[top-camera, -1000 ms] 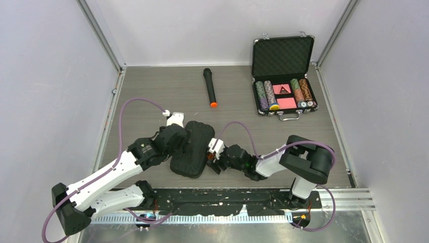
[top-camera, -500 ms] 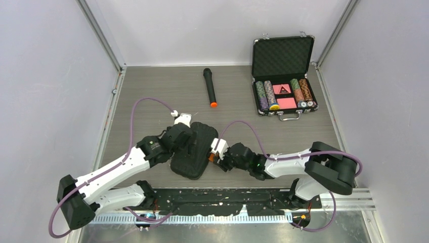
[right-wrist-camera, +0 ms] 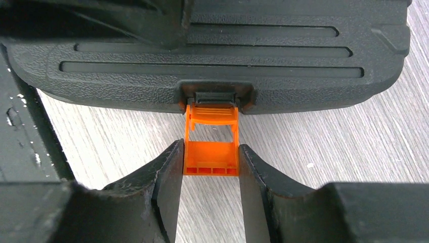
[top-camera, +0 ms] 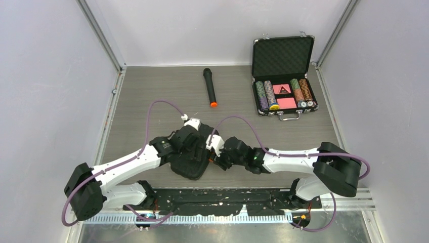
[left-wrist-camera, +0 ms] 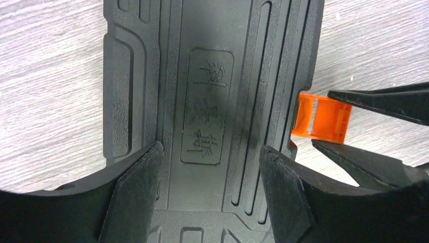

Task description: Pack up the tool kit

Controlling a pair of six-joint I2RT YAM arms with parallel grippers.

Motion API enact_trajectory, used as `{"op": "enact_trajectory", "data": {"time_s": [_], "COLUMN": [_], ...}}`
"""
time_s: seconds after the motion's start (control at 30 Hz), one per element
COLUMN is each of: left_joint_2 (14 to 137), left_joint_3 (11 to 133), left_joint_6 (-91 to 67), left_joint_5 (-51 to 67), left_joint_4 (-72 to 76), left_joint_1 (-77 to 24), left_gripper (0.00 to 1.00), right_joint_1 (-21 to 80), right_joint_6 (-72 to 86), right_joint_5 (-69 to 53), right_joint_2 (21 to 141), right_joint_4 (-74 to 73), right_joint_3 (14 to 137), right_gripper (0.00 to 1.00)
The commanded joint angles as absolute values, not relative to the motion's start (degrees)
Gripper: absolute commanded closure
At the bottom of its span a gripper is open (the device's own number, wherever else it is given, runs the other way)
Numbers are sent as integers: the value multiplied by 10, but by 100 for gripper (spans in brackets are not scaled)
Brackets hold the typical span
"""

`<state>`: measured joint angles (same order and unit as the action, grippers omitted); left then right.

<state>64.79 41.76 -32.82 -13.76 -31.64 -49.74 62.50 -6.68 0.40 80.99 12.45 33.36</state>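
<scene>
While the tool kit (top-camera: 188,168) lies shut on the table (top-camera: 146,96), toward the near edge and roughly midway between the two arm bases, you have both arms reaching in over it. Your left gripper (left-wrist-camera: 210,152) hangs above the ribbed black lid with its jaws spread wide and nothing caught between them. Its fingers (left-wrist-camera: 134,195) stand either side of the embossed panel in the middle of the lid, and you cannot tell from these views whether they press on the plastic. Your right gripper (right-wrist-camera: 210,152) comes in at the case's right long edge and is clamped on the orange latch (right-wrist-camera: 210,117), one finger flat against each side. The latch sticks straight out from its notch in the case edge, over the table. Well beyond, a black microphone (top-camera: 210,87) lies near the far middle, and an open case of poker chips (top-camera: 281,54) sits at the far right.
</scene>
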Motion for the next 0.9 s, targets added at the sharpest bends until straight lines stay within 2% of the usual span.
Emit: {"op": "enact_trajectory", "data": {"time_s": [0.0, 0.17, 0.33, 0.43, 0.57, 0.73, 0.87], "left_joint_2": [667, 632, 508, 433, 366, 340, 365], "left_joint_3": [415, 383, 305, 252, 217, 208, 222], "left_joint_6": [-325, -326, -298, -276, -240, -187, -146], "left_joint_5": [-118, -108, -116, -116, -121, -145, -215], "left_joint_4": [-280, -241, -151, -95, -74, -75, -89], "left_joint_1": [-499, -499, -501, -513, -545, -587, -650], "left_gripper": [29, 28, 21, 17, 14, 10, 9], "right_joint_1": [628, 613, 603, 601, 597, 589, 584], "right_joint_6": [-33, 13, 32, 40, 50, 56, 61], "right_joint_5": [-22, -49, -70, -74, -76, -85, -93], "right_joint_2": [786, 794, 820, 851, 881, 898, 909], "right_joint_4": [76, 14, -25, -39, -39, -32, -32], "right_joint_3": [417, 471, 507, 523, 537, 545, 548], "right_gripper": [78, 80, 83, 88, 92, 94, 94]}}
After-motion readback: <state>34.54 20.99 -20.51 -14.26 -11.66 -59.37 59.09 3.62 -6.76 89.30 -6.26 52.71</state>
